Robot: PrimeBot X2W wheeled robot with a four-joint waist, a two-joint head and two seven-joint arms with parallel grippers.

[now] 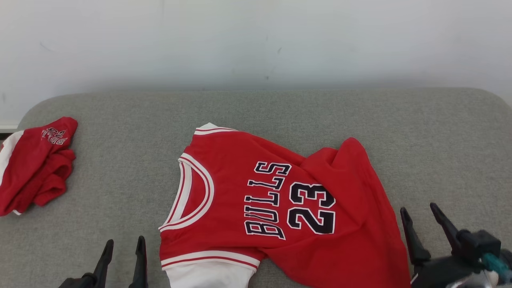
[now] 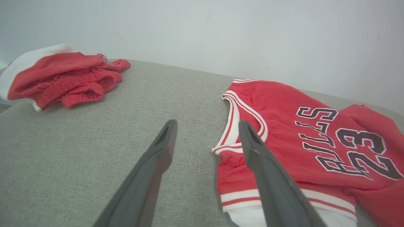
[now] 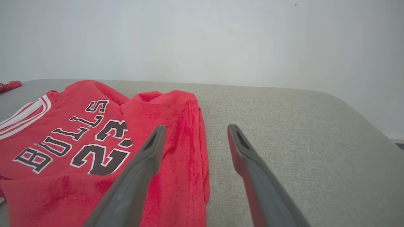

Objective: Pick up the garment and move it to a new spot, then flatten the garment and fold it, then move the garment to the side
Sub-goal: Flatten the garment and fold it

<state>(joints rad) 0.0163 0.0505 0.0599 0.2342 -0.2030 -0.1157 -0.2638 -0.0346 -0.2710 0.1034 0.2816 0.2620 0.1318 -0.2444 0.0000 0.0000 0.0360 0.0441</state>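
Red jersey [image 1: 280, 192] on grey pad [image 1: 120, 160]; L gripper [image 1: 125, 240] & R gripper [image 1: 419, 207] spread, beside it

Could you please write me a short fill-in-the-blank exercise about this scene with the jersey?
The jersey bears the number ___.
Its lettering spells ___.
The left end effector and the right end effector are both ___, holding nothing.
The other red garment lies on the robot's ___ side.
Missing words: 23; BULLS; open; left.
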